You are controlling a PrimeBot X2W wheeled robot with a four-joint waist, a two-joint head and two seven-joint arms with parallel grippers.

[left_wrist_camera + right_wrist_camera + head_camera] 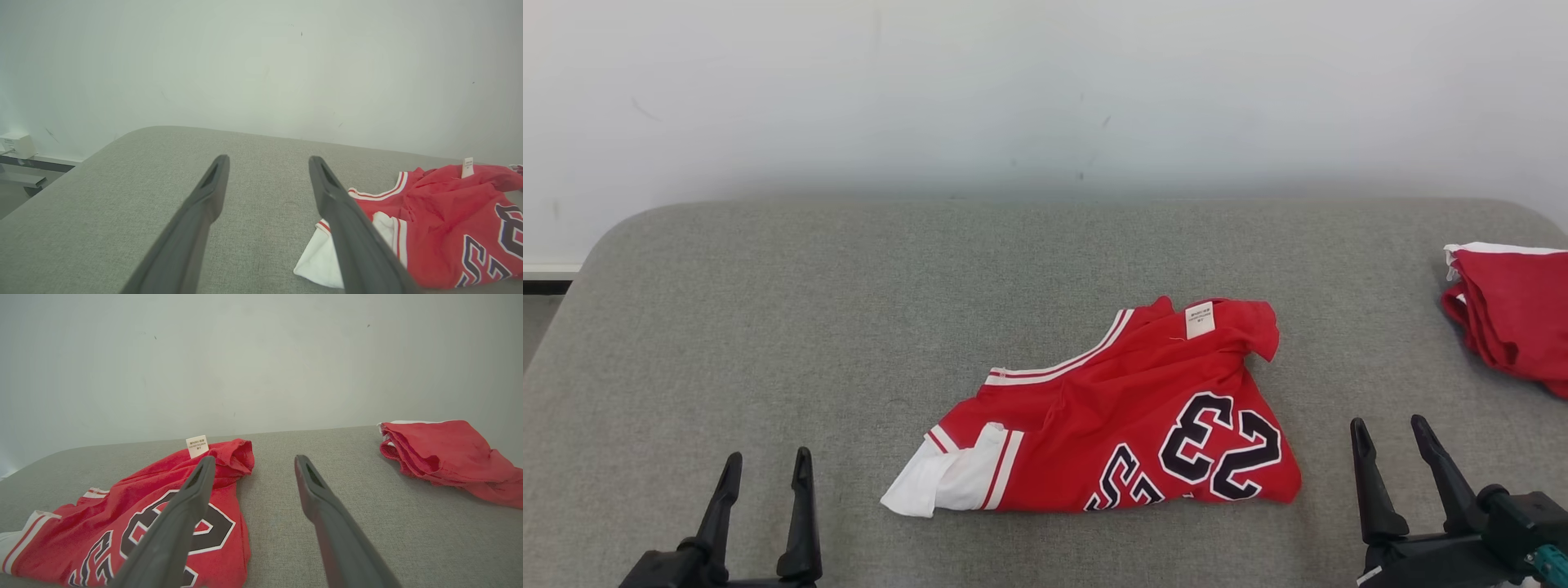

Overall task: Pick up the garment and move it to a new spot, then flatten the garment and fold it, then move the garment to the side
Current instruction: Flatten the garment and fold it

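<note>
Both spread wide, nothing held: left gripper (769,456), right gripper (1387,423). Jersey (1127,416) looks soft, light and floppy; I'd pinch the striped trim (1058,369).

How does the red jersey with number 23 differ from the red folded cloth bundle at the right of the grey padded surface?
The red jersey shows dark numerals and a white label; the red cloth bundle looks plain. The jersey lies loosely crumpled near the middle; the bundle is gathered in layered folds at the right edge. Both are red with white trim and rest on the grey padded surface.
</note>
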